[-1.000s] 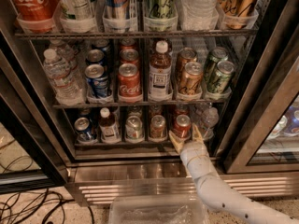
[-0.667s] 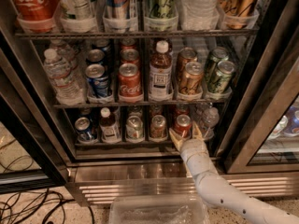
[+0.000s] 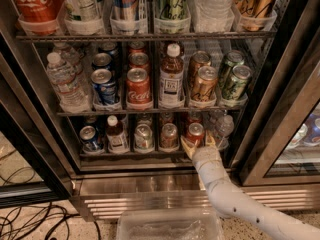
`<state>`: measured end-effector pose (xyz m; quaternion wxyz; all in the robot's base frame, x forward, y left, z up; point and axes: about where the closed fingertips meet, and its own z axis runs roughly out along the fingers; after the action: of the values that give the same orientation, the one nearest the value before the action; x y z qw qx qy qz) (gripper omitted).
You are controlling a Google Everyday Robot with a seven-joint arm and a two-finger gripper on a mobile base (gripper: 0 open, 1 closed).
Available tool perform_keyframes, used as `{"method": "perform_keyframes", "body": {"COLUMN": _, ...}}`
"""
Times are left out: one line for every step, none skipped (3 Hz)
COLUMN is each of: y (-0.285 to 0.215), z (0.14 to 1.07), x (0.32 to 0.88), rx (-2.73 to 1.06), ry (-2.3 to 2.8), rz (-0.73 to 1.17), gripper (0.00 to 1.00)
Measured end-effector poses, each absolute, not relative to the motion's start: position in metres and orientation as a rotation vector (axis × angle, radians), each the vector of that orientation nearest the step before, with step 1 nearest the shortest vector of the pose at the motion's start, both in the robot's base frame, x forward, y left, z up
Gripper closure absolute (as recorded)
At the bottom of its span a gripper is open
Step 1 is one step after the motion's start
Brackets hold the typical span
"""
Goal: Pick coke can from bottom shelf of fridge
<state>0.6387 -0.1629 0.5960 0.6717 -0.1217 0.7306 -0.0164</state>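
Barely anything has shifted in the past second: the gripper (image 3: 198, 143) has crept a touch forward toward the bottom shelf (image 3: 130, 154), and every drink stands where it did.

Its two fingers (image 3: 187, 147) are spread, one at 8 o'clock and one at 4 o'clock of the coke can (image 3: 195, 133), flanking the can's base. Whether they touch it cannot be told. The white arm (image 3: 235, 204) runs down to 5 o'clock, out of the fridge (image 3: 150, 185).

Six drinks stand in the bottom shelf's front row. From 9 o'clock toward 3 o'clock they are one blue can (image 3: 89, 137), one brown bottle (image 3: 116, 135) with a white cap, one silver can (image 3: 143, 137), one darker can (image 3: 169, 135), the coke can, upright and fifth in the row, and one clear water bottle (image 3: 223, 129). More cans stand dimly behind them.

On the middle rack (image 3: 150, 110), at 12 o'clock of that row, there are water bottles (image 3: 62, 81) at the far left. Next come three blue-labelled cans (image 3: 104, 83) in one lane and three red cans (image 3: 138, 87) in the next. After them stand one capped juice bottle (image 3: 171, 76), two copper cans (image 3: 205, 84) and two green cans (image 3: 236, 81).

One clear plastic bin (image 3: 170, 224) sits on the floor at 6 o'clock, with dark cables (image 3: 30, 219) at 8 o'clock.
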Motion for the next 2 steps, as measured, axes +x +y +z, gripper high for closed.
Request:
{"method": "perform_keyframes", "body": {"y": -0.1629, "z": 0.5948, "x": 0.6398, "rx": -0.268, "ry": 1.650, "rz": -0.032, "gripper": 0.53}}
{"method": "perform_keyframes", "body": {"y": -0.1600, "z": 0.5958, "x": 0.6385, "rx": -0.261, "ry": 1.660, "rz": 0.002, "gripper": 0.76}}
